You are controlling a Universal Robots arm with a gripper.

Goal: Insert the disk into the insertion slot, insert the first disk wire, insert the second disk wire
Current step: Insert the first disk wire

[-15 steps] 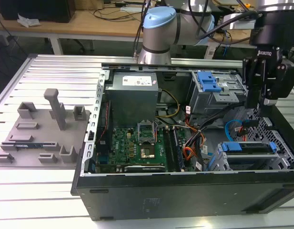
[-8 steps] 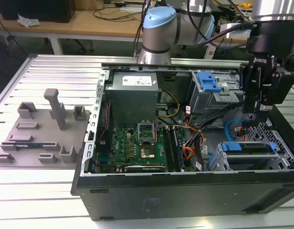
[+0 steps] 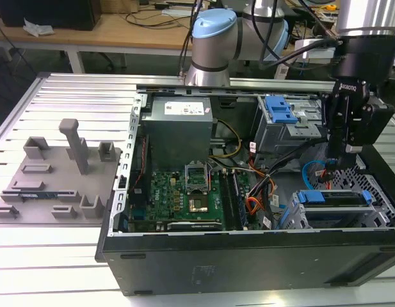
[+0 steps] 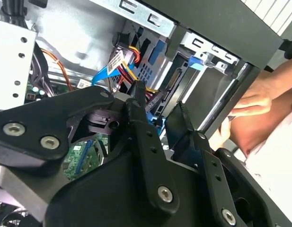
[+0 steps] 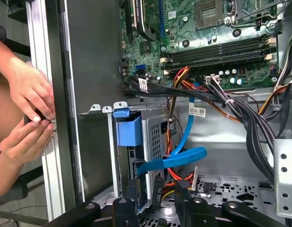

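The insertion slot (image 3: pixel 376 217) is the low grey cage at the case's front, on the exterior view's right. The disk (image 3: pixel 338 199) lies inside it, with a blue tab (image 3: pixel 311 197) at its end. My gripper (image 3: pixel 330 167) hangs just above the cage's rear end, its fingers (image 5: pixel 130 205) apart. A blue flat wire (image 5: pixel 176 158) loops from the motherboard to the disk's rear. A black plug (image 5: pixel 157 188) on red and yellow wires (image 5: pixel 180 183) sits in the gap between the fingers; whether they touch it is unclear. In the second wrist view the gripper (image 4: pixel 160 101) points at the cage's back.
A taller bay with a blue latch (image 3: pixel 280 112) stands behind the cage. A thick black cable bundle (image 5: pixel 250 127) runs beside the gripper. A person's hands (image 5: pixel 27 113) hold a small dark object just outside the case wall (image 5: pixel 93 94). Grey fixtures (image 3: pixel 56 173) sit on the exterior view's left.
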